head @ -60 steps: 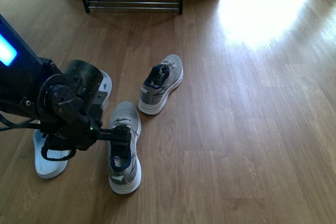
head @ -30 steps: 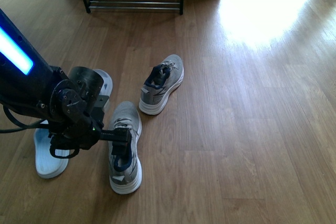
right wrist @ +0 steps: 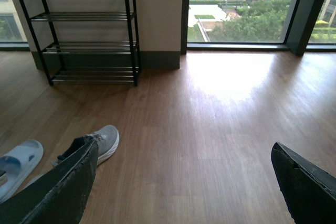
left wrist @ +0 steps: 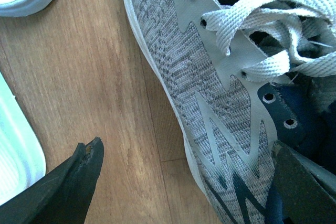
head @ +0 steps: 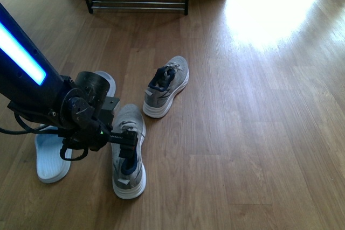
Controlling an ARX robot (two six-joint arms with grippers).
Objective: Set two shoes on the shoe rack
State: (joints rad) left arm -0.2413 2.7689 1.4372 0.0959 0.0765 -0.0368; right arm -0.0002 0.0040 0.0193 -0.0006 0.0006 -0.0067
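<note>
Two grey sneakers (head: 166,85) lie on the wood floor (head: 259,133), well apart from the shoe rack (head: 137,1). The left gripper (head: 128,145), spread wide, straddles the nearer sneaker (head: 132,179) at its collar; closing on it looks like the next move. The right gripper (right wrist: 184,192) hangs spread, empty.

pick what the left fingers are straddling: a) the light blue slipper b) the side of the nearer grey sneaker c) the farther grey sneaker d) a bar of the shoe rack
b: the left gripper has open fingers either side of the nearer grey sneaker's wall, one outside, one at its navy collar
</note>
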